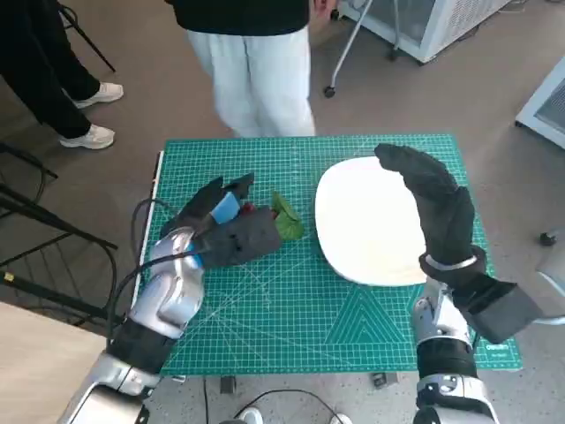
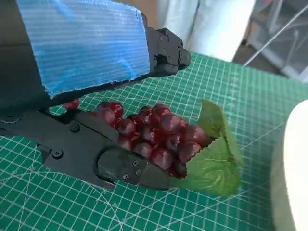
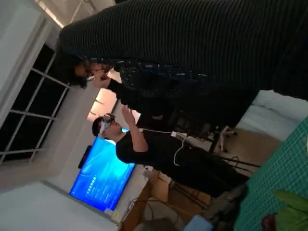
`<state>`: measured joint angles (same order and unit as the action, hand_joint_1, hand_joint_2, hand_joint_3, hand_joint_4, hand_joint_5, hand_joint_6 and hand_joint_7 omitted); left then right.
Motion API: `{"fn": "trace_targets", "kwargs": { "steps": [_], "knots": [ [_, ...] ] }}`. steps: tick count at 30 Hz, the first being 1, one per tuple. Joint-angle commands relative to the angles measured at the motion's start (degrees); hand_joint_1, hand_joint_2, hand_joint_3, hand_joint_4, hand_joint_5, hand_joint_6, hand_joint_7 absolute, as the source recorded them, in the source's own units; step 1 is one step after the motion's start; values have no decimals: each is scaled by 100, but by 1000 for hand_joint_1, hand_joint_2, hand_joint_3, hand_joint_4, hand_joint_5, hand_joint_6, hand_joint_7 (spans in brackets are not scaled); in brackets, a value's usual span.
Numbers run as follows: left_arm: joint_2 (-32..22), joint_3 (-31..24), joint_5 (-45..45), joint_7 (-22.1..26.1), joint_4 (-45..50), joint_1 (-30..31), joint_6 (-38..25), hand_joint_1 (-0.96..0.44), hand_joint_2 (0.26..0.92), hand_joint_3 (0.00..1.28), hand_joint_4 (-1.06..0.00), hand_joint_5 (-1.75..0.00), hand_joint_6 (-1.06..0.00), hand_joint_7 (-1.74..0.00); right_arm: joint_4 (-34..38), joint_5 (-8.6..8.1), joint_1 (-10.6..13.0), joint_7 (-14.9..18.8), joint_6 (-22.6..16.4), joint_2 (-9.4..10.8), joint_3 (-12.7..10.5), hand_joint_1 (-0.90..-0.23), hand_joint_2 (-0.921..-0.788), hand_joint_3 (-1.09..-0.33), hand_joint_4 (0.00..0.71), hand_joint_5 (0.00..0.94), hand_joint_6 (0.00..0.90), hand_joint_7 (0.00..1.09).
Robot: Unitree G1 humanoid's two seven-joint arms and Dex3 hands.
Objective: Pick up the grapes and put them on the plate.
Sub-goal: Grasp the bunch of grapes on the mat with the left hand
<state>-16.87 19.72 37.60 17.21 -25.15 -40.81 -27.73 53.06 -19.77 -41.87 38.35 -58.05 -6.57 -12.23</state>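
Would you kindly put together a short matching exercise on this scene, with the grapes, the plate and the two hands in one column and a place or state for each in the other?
Column one:
1. grapes
2. plate
3. left hand
4. right hand

Column two:
a. white, nothing on it
b. hovering over the plate's right side, holding nothing
c. on the green mat, green leaf attached
d. fingers open above the grapes

Pairs: 1-c, 2-a, 3-d, 4-b

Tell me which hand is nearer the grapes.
Left. The left hand is open above the grapes on the mat; the right hand hovers over the plate, apart from them.
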Motion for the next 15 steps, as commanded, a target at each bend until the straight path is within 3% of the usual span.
{"fn": "trace_targets", "kwargs": {
  "steps": [1, 15],
  "knots": [
    [103, 142, -57, -67, -602, -354, 207, -435, 801, 0, 1, 1, -160, -1, 25, 112, 105, -60, 35, -12, 31, -554, -921, -642, 228, 3, 26, 324],
    [414, 428, -135, -321, -2597, -1170, 920, -434, 800, 0, 1, 1, -162, -2, -24, 120, 140, -84, 58, -33, 28, -552, -921, -641, 229, 2, 31, 317]
  ]
}}
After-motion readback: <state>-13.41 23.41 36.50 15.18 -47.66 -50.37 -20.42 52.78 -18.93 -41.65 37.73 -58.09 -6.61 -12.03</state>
